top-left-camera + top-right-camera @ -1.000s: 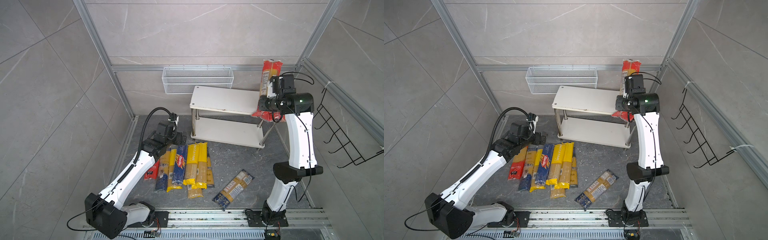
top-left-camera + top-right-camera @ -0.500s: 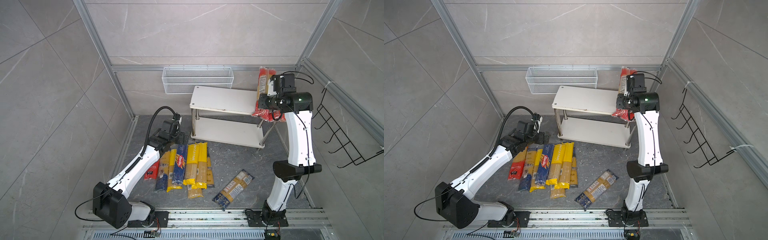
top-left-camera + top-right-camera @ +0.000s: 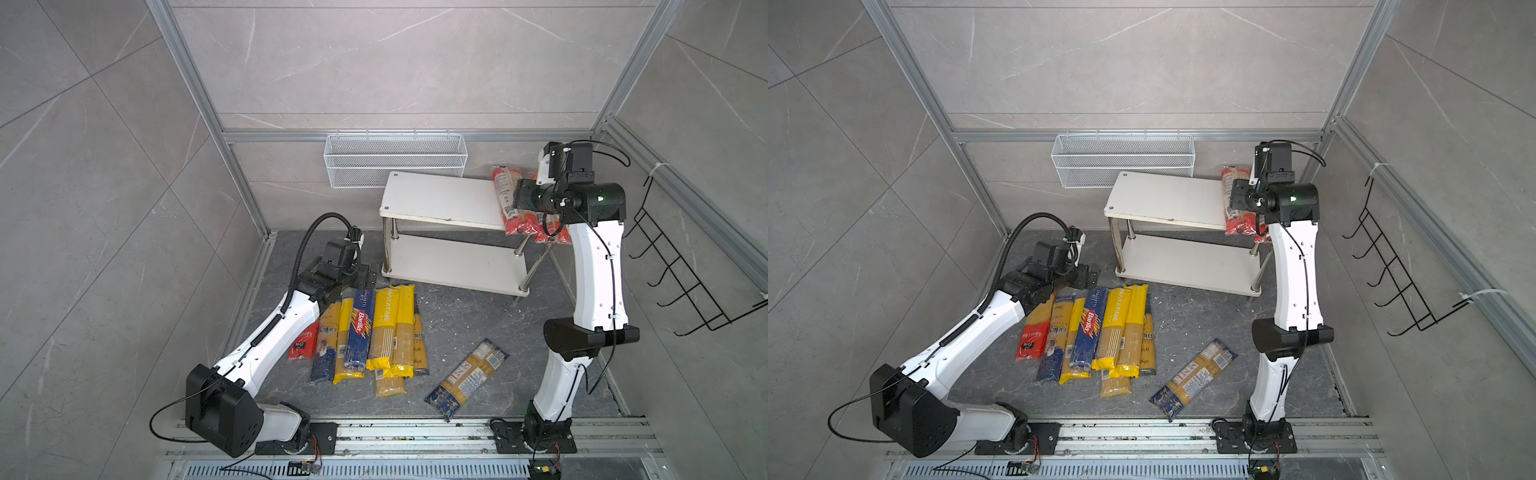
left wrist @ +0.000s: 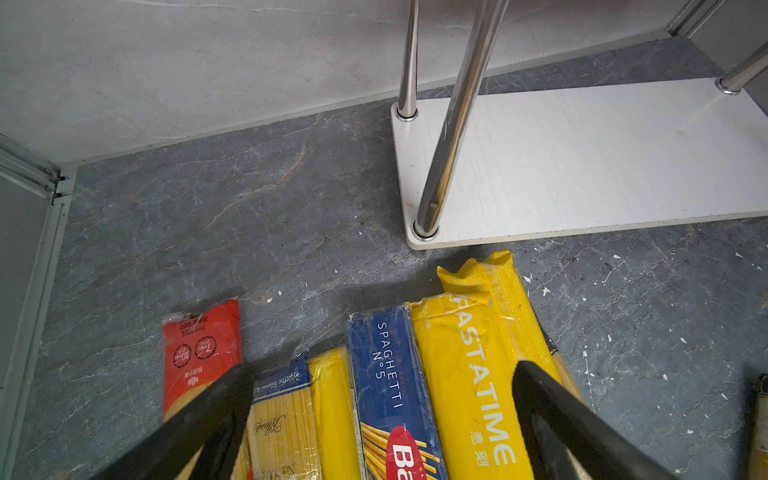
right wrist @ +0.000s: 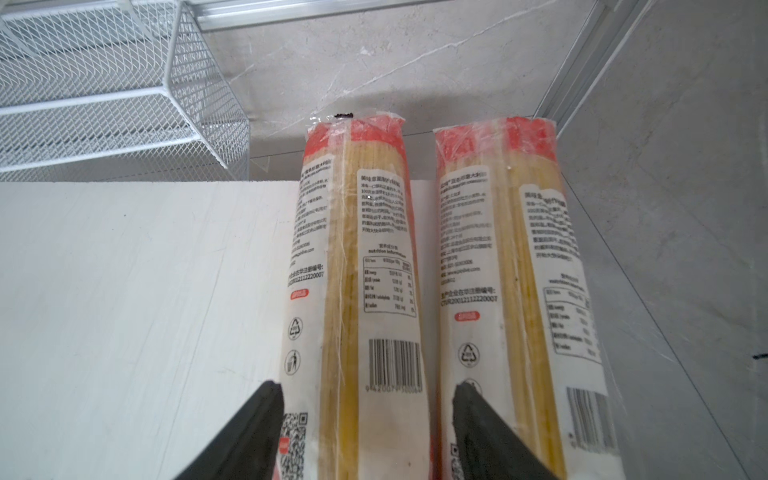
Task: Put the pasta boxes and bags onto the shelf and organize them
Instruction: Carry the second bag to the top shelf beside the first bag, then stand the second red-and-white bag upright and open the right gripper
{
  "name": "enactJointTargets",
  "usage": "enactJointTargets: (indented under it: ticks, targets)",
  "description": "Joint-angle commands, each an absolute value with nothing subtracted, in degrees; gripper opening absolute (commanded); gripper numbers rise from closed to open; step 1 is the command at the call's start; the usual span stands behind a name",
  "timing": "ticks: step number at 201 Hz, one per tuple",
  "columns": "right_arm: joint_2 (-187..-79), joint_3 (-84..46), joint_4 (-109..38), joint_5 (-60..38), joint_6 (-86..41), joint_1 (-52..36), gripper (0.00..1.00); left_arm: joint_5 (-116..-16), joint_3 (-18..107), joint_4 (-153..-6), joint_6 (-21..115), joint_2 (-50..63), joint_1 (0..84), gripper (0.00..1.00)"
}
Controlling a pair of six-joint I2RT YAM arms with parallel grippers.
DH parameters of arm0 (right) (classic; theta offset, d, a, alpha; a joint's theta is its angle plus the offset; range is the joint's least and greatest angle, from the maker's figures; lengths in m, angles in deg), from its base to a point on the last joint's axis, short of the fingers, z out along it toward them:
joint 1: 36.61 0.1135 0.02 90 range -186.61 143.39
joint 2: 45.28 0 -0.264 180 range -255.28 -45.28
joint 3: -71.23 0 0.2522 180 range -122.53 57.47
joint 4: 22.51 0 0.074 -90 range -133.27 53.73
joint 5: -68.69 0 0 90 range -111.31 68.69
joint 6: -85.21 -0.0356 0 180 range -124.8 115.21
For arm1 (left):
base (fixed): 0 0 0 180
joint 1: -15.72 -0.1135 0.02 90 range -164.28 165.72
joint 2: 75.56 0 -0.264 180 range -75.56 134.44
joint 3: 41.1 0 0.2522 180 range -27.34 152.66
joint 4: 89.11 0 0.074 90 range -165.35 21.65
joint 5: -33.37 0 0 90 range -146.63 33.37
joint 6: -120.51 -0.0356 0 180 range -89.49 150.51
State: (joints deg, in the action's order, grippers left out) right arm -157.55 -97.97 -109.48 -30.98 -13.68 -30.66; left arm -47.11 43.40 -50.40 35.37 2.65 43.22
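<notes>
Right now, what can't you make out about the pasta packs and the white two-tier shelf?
The outer red-ended clear spaghetti bag at the end of the white two-tier shelf: mostly behind the right arm's black joint in both top views.
The dark-ended bag at the right end of the row on the floor: yellow bags cover part of its label.
Fine print on the white labels: too small to read, right wrist view.

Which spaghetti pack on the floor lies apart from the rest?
The navy-ended clear bag: it lies alone and diagonal, off to the right of the row in both top views. The others, including the Barilla box, lie side by side in one row.
</notes>
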Motion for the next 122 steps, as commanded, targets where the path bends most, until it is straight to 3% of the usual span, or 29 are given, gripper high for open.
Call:
enactJointTargets:
  ticks: [1,42,122]
  targets:
    - [-154.1,-98.1,-108.8,-29.6,-15.9,-30.7,0.69,-46.1,45.1,-51.8,33.0,2.0,43.5,1.0]
    - [-150.4,-91.0,-107.7,-28.6,-17.6,-30.6,0.68,-47.4,44.3,-52.5,32.3,1.7,43.5,1.0]
    - [-158.6,-94.2,-110.8,-27.6,-17.6,-29.2,0.7,-46.9,38.6,-52.7,35.3,-4.1,43.5,1.0]
